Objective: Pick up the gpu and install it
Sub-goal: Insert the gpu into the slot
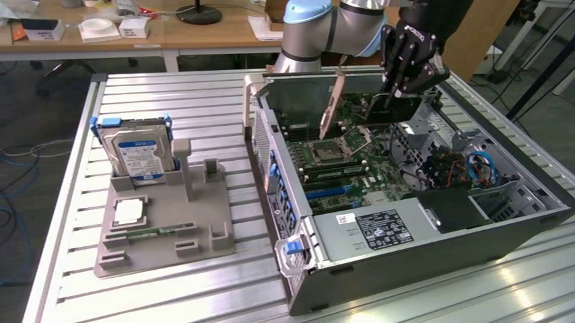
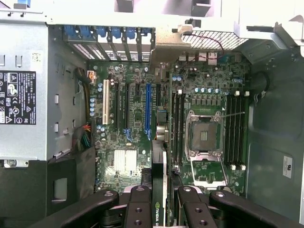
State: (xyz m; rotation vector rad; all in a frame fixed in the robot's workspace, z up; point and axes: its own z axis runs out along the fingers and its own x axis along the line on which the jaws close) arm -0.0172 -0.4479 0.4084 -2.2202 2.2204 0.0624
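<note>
Pickup is done: jaws pinch the gpu (image 1: pixel 394 111), hanging over the open computer case (image 1: pixel 341 282) in the exterior frame's upper right. Seating it in a motherboard (image 2: pixel 137 118) slot remains.

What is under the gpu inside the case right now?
Below the gpu, held in the gripper, lies the motherboard: its expansion slots and the CPU socket show. The card's edge covers a strip of board straight beneath it.
</note>
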